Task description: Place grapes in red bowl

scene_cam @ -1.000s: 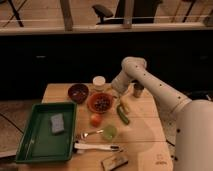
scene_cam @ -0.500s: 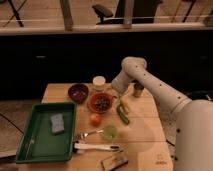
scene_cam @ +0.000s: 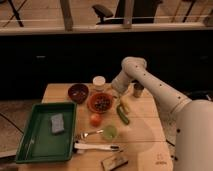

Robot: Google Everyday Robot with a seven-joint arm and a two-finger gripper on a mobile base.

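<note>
The red bowl [scene_cam: 100,103] sits near the middle of the wooden table [scene_cam: 145,135], with the dark grapes [scene_cam: 103,103] lying inside it. My gripper [scene_cam: 113,92] hangs just above the bowl's far right rim, at the end of the white arm [scene_cam: 150,85] that reaches in from the right.
A dark maroon bowl [scene_cam: 78,92] stands left of the red bowl, a white jar [scene_cam: 99,82] behind it. An orange-red fruit [scene_cam: 95,119], a light-green cup [scene_cam: 109,132], a green cucumber [scene_cam: 122,115], a fork, a white-handled tool [scene_cam: 95,146] and a green tray [scene_cam: 46,131] with a sponge lie around.
</note>
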